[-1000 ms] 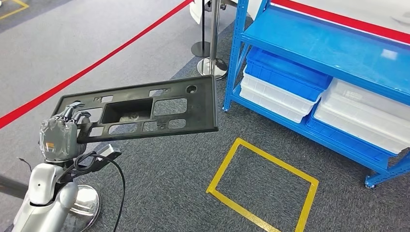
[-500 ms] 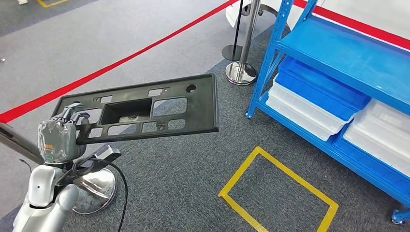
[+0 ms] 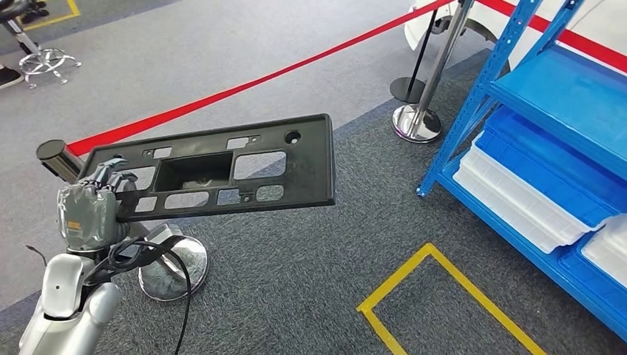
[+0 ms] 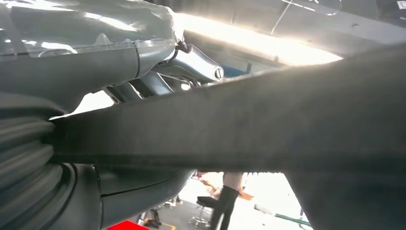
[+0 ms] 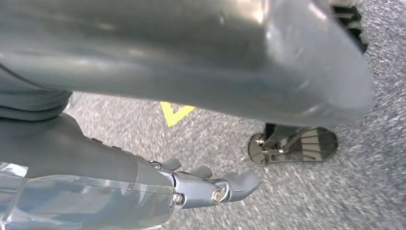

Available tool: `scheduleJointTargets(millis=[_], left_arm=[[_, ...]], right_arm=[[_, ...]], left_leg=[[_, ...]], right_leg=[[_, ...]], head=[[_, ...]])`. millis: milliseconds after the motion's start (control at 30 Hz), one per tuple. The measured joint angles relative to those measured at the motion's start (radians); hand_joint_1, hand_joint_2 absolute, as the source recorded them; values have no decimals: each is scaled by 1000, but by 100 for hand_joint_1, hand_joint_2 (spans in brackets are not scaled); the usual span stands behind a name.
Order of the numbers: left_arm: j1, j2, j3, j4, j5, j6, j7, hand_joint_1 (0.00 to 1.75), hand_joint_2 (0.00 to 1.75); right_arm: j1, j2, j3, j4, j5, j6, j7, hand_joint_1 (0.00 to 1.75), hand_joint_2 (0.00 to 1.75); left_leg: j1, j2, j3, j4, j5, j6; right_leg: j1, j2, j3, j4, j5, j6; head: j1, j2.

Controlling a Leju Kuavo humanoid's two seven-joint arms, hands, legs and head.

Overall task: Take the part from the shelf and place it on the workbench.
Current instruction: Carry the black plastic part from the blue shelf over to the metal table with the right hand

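- left hand (image 3: 89, 214) grips the black part (image 3: 222, 166) by one short end; the part is held flat, clear above the grey carpet (image 3: 296, 274).
- right hand (image 5: 191, 189) hangs over the carpet, fingers loosely extended, holding nothing.
- blue shelf (image 3: 547, 96) with white bins (image 3: 517, 203) stands at the carpet's right edge.
- yellow floor marking (image 3: 444, 296) lies near the shelf.

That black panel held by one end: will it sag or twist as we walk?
Probably stiff: the black panel juts out level from the left hand without drooping. Its many cutouts suggest it is light. With only one end gripped, it may still swing or lever against the fingers.
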Motion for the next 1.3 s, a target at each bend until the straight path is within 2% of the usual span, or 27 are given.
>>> scheduleJointTargets(millis=[67,100,133,200,267,300,333,367,400,467,500,567,600,667,733,767,800,833,867,900,967,1033,1100,1133,1200,1267,1300], left_arm=[[1,0,1,0,0,0,-3,175,175],[2,0,2,0,0,0,-4,175,175],[1,1,3,-1,0,0,-7,175,175],[-4,1,6,-1,0,0,-12,175,175],[-4,0,8,-1,0,0,-18,175,175],[-3,0,10,-1,0,0,-20,175,175],[-1,0,12,-1,0,0,-23,175,175],[-1,0,14,-1,0,0,-27,175,175],[-1,0,18,-2,0,0,-30,175,175],[-5,-1,24,-3,0,0,-34,175,175],[-6,-1,27,-4,0,0,-35,175,175],[-6,-1,30,-5,-1,0,-36,175,175],[-4,-2,31,-7,-3,0,-36,175,175],[-1,-2,33,-13,-8,0,-32,175,175],[4,-2,33,-21,-13,0,-24,175,175],[8,-3,33,-24,-16,0,-20,175,175],[14,-4,33,-27,-19,0,-17,175,175],[19,-4,33,-28,-20,0,-16,175,175],[23,-5,33,-30,-21,0,-15,175,175],[26,-5,33,-32,-22,0,-14,175,175],[27,-5,33,-37,-22,0,-13,175,175],[28,-5,33,-40,-22,0,-12,175,175],[31,-5,34,-43,-22,0,-11,175,175],[34,-5,34,-45,-23,0,-9,175,175],[38,-4,35,-49,-24,0,0,175,175],[40,-3,35,-54,-25,0,11,175,175],[43,-3,35,-57,-25,0,16,175,175]], right_arm=[[-5,1,0,0,0,0,0,0,0],[-7,2,0,0,1,0,1,0,0],[-7,3,0,0,1,0,1,0,0],[-7,3,0,0,2,0,2,0,0],[-7,3,0,0,2,0,2,0,0],[-7,3,0,0,2,0,2,0,0],[-7,3,0,0,2,0,2,0,0],[-8,3,0,0,3,-1,2,0,0],[-9,4,0,0,4,-1,2,0,0],[-10,4,0,0,4,-1,2,0,0],[-11,5,0,0,4,-1,2,0,0],[-14,5,0,0,4,0,2,0,0],[-16,5,0,0,5,0,2,0,0],[-15,5,0,0,6,0,1,0,0],[-10,5,0,0,8,0,1,0,0],[-6,5,0,0,9,0,1,0,0],[-3,5,0,0,10,0,1,0,0],[-1,5,0,0,11,0,0,0,0],[2,5,0,0,12,0,0,0,0],[3,5,0,0,13,0,0,0,0],[4,5,0,0,13,0,0,0,0],[2,3,0,0,13,0,-1,0,0],[0,3,0,0,14,0,-1,0,0],[0,4,0,0,14,0,-1,0,0],[2,5,0,0,15,0,-1,0,0],[7,4,0,0,17,0,-2,0,0],[9,4,0,0,18,0,-4,0,0]], left_leg=[[4,-22,-4,-3,4,-14],[4,-15,-7,1,1,-21],[3,6,-15,19,-11,-26],[3,69,-57,112,-62,-35],[8,97,-115,232,-112,-42],[11,101,-129,261,-115,-44],[13,104,-125,255,-102,-46],[14,109,-103,214,-75,-46],[14,127,-66,144,-44,-44],[5,165,-6,33,-11,-32],[0,175,7,6,-8,-24],[-4,158,5,0,-7,-10],[-2,147,6,-6,-3,-4],[3,126,11,-19,4,9],[5,106,13,-24,7,18],[4,95,12,-23,7,20],[2,82,12,-22,7,21],[1,69,12,-21,7,21],[1,55,12,-19,6,20],[0,41,12,-16,5,19],[0,16,10,-9,2,14],[0,-3,5,-5,1,4],[4,-22,0,-6,3,-10],[5,-18,-1,-3,1,-16],[4,29,-22,44,-29,-25],[5,84,-77,164,-90,-31],[7,94,-107,226,-115,-34]], right_leg=[[1,-19,4,-8,2,-3],[0,-30,9,-14,4,-7],[-2,-42,14,-21,6,-12],[-1,-68,21,-27,7,-20],[2,-94,22,-25,3,-23],[2,-107,23,-24,1,-23],[2,-120,24,-22,-2,-22],[2,-132,25,-21,-5,-20],[3,-144,28,-19,-8,-17],[7,-163,33,-18,-14,-9],[9,-172,35,-18,-16,-4],[12,-190,41,-23,-17,5],[11,-192,44,-24,-20,10],[8,-157,33,11,-49,18],[5,-103,-20,123,-112,18],[4,-89,-55,192,-141,18],[5,-83,-83,240,-153,18],[5,-81,-98,261,-149,17],[5,-79,-94,242,-124,15],[5,-72,-72,185,-83,12],[4,-37,-16,51,-17,6],[5,-13,9,-9,-1,4],[7,-27,13,-14,-1,0],[7,-37,17,-19,1,-5],[5,-60,24,-28,4,-18],[8,-84,27,-29,2,-25],[10,-96,27,-28,0,-27]], head=[[0,0],[0,0],[0,0],[-1,0],[-1,0],[-1,0],[-1,0],[-1,0],[-1,0],[-1,0],[-1,0],[-1,0],[-1,0],[0,0],[0,0],[0,0],[-1,0],[-1,0],[0,0],[0,0],[0,0],[0,0],[0,0],[0,0],[0,0],[0,0],[0,0]])
